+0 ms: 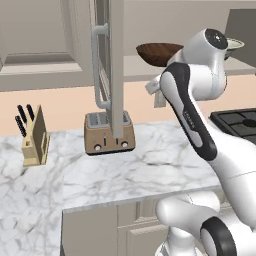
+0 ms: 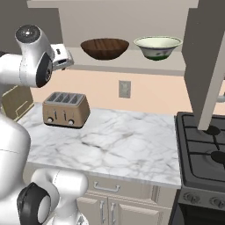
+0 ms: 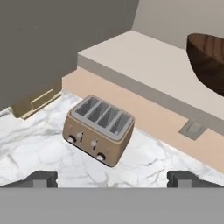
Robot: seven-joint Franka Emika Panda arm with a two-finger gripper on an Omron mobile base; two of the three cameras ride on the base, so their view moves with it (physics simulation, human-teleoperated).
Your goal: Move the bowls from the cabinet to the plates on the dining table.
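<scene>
Two bowls stand side by side on the bottom shelf (image 2: 132,64) of the open cabinet. The wide dark brown wooden bowl (image 2: 105,48) is on the left, the smaller pale green-cream bowl (image 2: 157,46) on the right. My gripper (image 2: 65,58) hangs to the left of the brown bowl, at about shelf height and apart from it. In the hand view the gripper (image 3: 114,179) is open wide with nothing between its fingertips (image 3: 41,178), and the brown bowl (image 3: 210,61) sits at the right edge. The brown bowl (image 1: 159,52) also peeks out behind my arm. The plates and the dining table are out of view.
A toaster (image 2: 66,110) stands on the marble worktop (image 2: 123,145) below the shelf. A knife block (image 1: 34,136) is further left. One open cabinet door (image 1: 116,65) juts forward on the left, another (image 2: 206,66) on the right above the stove (image 2: 204,154).
</scene>
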